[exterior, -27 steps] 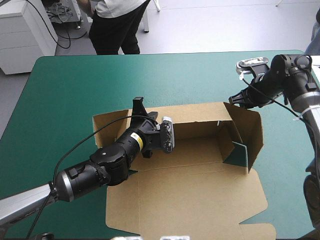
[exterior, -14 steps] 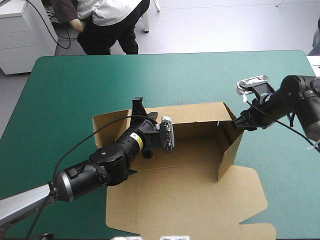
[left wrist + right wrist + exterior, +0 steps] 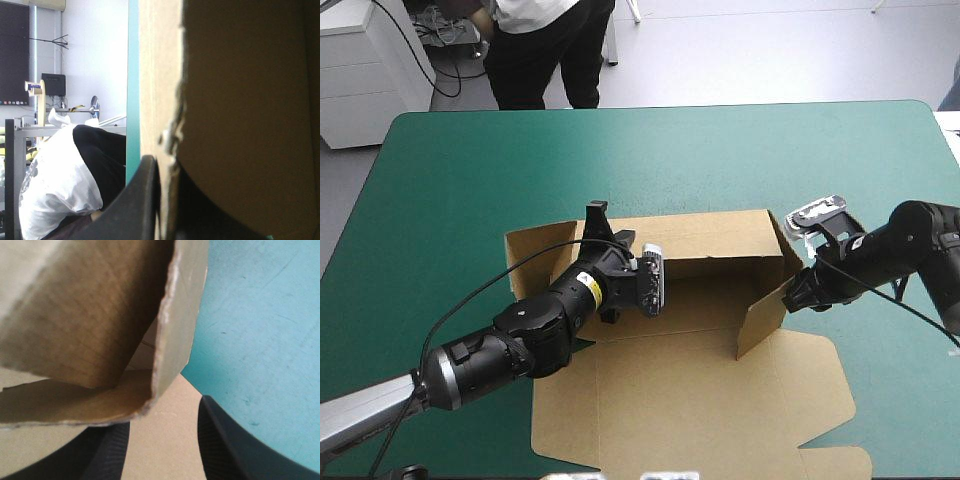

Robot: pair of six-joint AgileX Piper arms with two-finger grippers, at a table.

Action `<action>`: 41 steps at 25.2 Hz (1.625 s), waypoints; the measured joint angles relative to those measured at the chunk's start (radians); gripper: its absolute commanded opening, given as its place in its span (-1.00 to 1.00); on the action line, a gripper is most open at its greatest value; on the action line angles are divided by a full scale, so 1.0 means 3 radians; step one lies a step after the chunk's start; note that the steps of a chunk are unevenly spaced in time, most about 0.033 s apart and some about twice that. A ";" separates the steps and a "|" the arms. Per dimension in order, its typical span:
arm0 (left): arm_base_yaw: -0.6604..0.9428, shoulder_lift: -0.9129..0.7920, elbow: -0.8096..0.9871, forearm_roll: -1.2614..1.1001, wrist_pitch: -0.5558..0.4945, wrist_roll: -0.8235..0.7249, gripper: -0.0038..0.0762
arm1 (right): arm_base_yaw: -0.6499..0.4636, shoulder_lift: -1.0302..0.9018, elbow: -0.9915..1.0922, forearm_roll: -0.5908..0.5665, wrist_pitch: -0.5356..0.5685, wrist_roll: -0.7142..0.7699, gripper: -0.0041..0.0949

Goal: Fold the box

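The brown box (image 3: pixel 700 400) lies mid-table with its back wall (image 3: pixel 720 240) raised and its lid panel flat toward the near edge. My left gripper (image 3: pixel 596 220) is shut on the back wall's left end. In the left wrist view the board edge (image 3: pixel 167 125) stands clamped between that gripper's (image 3: pixel 165 172) fingers. The right side wall (image 3: pixel 765 315) leans inward over the box floor. My right gripper (image 3: pixel 798 298) is against its outer face. In the right wrist view the right gripper (image 3: pixel 162 440) is open, with the wall's edge (image 3: pixel 165 340) just ahead of the gap.
The teal-green cover (image 3: pixel 650 160) stretches wide beyond the back wall and to the right of the box (image 3: pixel 900 400). A rounded side flap (image 3: pixel 820 385) lies flat on the table near my right gripper.
My right gripper has moved down and toward the box's middle. The right side wall swung from spread outward to leaning inward. The left arm has barely shifted.
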 measured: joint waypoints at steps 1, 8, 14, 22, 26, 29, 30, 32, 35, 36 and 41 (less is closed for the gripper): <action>0.0000 -0.0007 0.0030 0.0016 -0.0016 0.0000 -0.92 | 0.0000 -0.0028 0.0059 0.0049 -0.0060 -0.0057 -0.12; 0.0000 -0.0023 0.0108 0.0080 -0.0100 0.0000 -0.92 | 0.0000 -0.0099 0.0396 0.0472 -0.0438 -0.0347 -0.13; 0.0026 -0.0023 0.0114 0.0105 -0.0149 0.0000 -0.92 | 0.0369 -0.0119 0.0566 0.0519 -0.0999 -0.0076 -0.25; 0.0026 -0.0020 0.0114 0.0131 -0.0141 -0.0029 -0.92 | 0.0732 -0.0225 0.0677 -0.0104 -0.1514 0.0912 -0.26; 0.0026 -0.0017 0.0114 0.0138 -0.0141 -0.0032 -0.92 | 0.0733 -0.0249 0.0703 -0.0153 -0.1627 0.1004 -0.26; 0.0026 -0.0025 0.0118 0.0125 -0.0159 -0.0026 -0.92 | 0.0733 -0.0252 0.0700 -0.0105 -0.1891 0.0918 -0.25; 0.0026 -0.0025 0.0118 0.0119 -0.0167 -0.0029 -0.92 | 0.0733 -0.0260 0.0700 -0.0096 -0.1926 0.0869 -0.25; 0.0026 -0.0025 0.0118 0.0119 -0.0172 -0.0029 -0.92 | 0.0733 -0.0266 0.0700 -0.0080 -0.1968 0.0818 -0.25; 0.0026 -0.0025 0.0118 0.0119 -0.0169 -0.0034 -0.92 | 0.0733 -0.0266 0.0700 -0.0073 -0.1954 0.0788 -0.25; 0.0026 -0.0025 0.0118 0.0119 -0.0169 -0.0038 -0.92 | 0.0733 -0.0266 0.0700 -0.0076 -0.1932 0.0788 -0.25; 0.0026 -0.0025 0.0118 0.0105 -0.0179 -0.0038 -0.92 | 0.0730 -0.0266 0.0700 -0.0076 -0.1820 0.0876 -0.25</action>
